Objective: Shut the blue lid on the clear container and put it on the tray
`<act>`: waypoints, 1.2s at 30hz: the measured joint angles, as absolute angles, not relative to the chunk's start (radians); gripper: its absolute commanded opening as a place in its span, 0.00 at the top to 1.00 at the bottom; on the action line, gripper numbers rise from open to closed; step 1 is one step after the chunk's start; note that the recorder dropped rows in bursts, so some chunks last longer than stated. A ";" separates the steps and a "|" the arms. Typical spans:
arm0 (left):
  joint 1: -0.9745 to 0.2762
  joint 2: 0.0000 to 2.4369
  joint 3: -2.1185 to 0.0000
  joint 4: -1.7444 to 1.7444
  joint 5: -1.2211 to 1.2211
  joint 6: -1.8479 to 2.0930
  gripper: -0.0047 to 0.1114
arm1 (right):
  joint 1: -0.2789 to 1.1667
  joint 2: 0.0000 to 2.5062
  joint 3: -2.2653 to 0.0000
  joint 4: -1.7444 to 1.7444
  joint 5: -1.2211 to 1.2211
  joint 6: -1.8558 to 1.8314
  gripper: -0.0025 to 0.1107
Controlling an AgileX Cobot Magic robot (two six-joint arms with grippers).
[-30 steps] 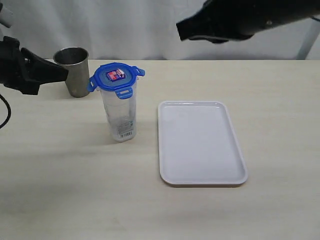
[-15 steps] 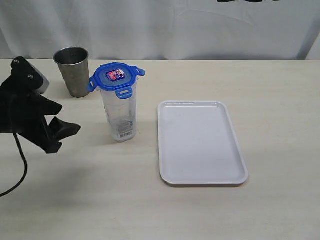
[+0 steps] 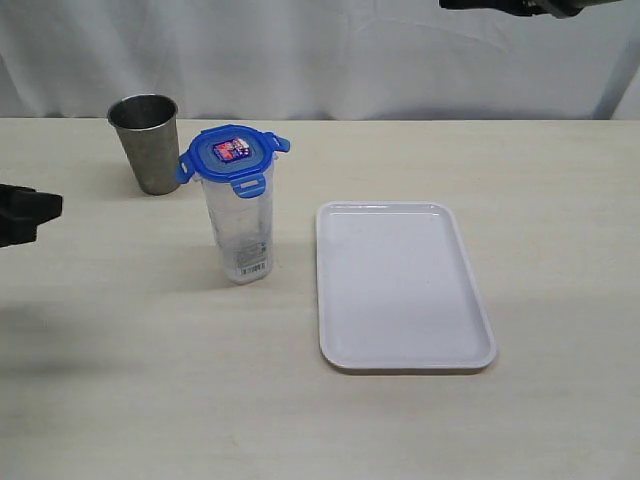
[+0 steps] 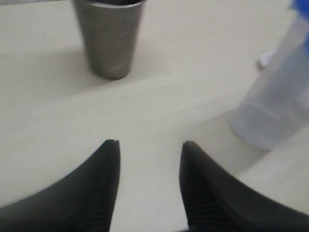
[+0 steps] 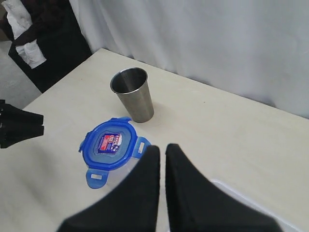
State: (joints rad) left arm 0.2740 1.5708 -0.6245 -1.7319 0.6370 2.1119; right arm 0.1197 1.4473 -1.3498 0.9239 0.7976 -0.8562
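Note:
The clear container stands upright on the table, left of the tray. The blue lid sits on top of it with its snap flaps sticking outward. From the right wrist view the blue lid shows from above, with my right gripper high over the table, shut and empty. My left gripper is open and empty, low over the table, with the clear container off to one side. Only the left gripper's tip shows at the exterior view's left edge, well apart from the container.
A grey metal cup stands behind and left of the container, also seen as the metal cup ahead of the left gripper. A white curtain hangs behind the table. The right arm is at the top edge.
My left arm has drawn back to the left edge of the exterior view. The right arm rose out of the top of the view. Container, lid and tray have not moved.

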 measured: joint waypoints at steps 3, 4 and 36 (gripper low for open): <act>0.278 1.559 -0.670 -1.717 0.520 2.112 0.58 | 0.120 1.447 -1.350 0.926 0.798 -0.859 0.94; 0.278 1.554 -0.695 -1.711 0.505 2.112 0.58 | 0.120 1.447 -1.350 0.928 0.801 -0.862 0.94; 0.001 1.513 -0.870 -0.889 0.127 1.156 0.58 | 0.120 1.445 -1.350 0.930 0.794 -0.846 0.94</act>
